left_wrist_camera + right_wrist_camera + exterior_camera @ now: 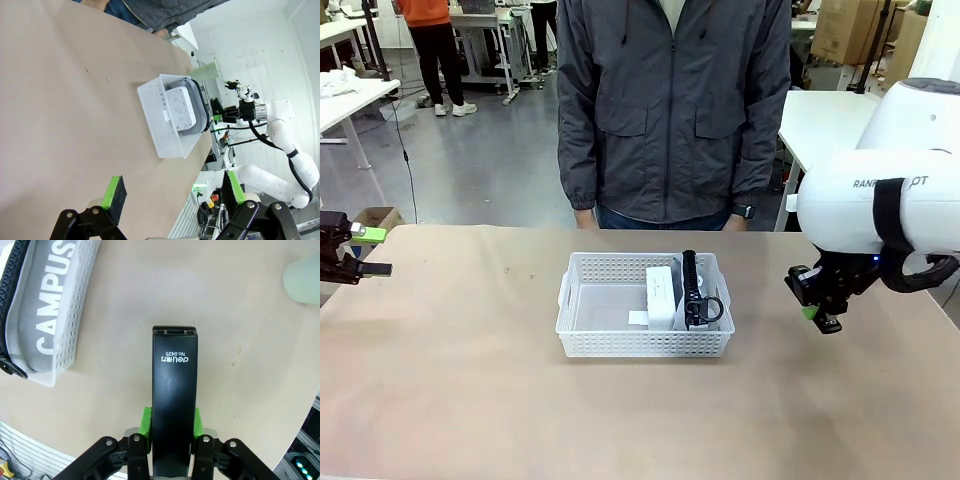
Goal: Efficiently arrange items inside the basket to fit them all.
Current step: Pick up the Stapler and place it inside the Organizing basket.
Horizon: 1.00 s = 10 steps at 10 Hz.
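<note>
Right gripper point(825, 318) clamped on black stapler point(175, 375), over table point(470, 400) at 3 o'clock of basket point(620, 345). Left gripper point(372, 252) fingers wide, empty, at 9 o'clock table edge. Pouch point(710, 280) in basket's 3 o'clock end, white device point(662, 292) just beside at its 9 o'clock. Cup point(302, 280) on table, 1 o'clock in right wrist view.

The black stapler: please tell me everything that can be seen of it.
The black stapler is a long, smooth bar, seemingly plastic, with white print "deli No.0425" near its far end. The right gripper is shut on it, green pads pressing both long sides. It is held over the table, beside the white basket, not inside it.
</note>
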Each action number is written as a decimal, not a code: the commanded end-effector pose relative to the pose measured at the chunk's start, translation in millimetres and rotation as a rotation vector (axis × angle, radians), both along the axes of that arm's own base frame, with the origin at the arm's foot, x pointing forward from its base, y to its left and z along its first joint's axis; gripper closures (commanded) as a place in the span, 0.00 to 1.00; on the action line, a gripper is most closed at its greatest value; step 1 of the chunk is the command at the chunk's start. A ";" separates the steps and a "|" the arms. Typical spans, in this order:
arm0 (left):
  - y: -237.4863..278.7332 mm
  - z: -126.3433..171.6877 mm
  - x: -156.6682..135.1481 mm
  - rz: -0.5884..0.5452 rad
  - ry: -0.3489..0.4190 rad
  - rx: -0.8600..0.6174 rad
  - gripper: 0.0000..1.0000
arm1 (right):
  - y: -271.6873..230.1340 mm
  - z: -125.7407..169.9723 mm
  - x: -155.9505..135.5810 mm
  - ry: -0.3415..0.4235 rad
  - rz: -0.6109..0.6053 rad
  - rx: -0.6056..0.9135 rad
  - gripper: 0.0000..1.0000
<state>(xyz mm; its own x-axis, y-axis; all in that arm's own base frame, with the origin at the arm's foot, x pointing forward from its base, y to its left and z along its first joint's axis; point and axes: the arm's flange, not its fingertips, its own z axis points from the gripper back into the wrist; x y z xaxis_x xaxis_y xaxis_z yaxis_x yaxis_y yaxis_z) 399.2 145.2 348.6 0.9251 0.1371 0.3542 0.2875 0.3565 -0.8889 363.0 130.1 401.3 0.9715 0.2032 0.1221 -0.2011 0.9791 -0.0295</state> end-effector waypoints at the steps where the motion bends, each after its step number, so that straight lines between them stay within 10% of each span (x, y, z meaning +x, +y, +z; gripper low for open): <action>1: -0.3 2.4 -1.4 -0.003 0.011 0.003 0.00 | 8.5 9.6 -1.2 -0.010 -0.035 0.066 0.63; 6: -0.3 2.4 -1.4 -0.003 0.011 0.003 0.00 | 171.3 105.4 3.1 -0.251 0.247 -0.025 0.63; 10: -0.3 2.4 -1.4 -0.003 0.011 0.003 0.00 | 293.4 76.3 18.5 -0.211 0.517 -0.088 0.63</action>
<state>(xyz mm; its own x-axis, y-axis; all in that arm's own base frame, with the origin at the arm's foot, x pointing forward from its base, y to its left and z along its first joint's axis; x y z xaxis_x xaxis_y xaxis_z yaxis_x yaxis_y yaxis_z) 399.3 145.2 348.3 0.9254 0.1365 0.3535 0.2870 0.3565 -0.8891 360.2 398.6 489.4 0.7096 0.6459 0.2818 -0.6248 0.7615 -0.1722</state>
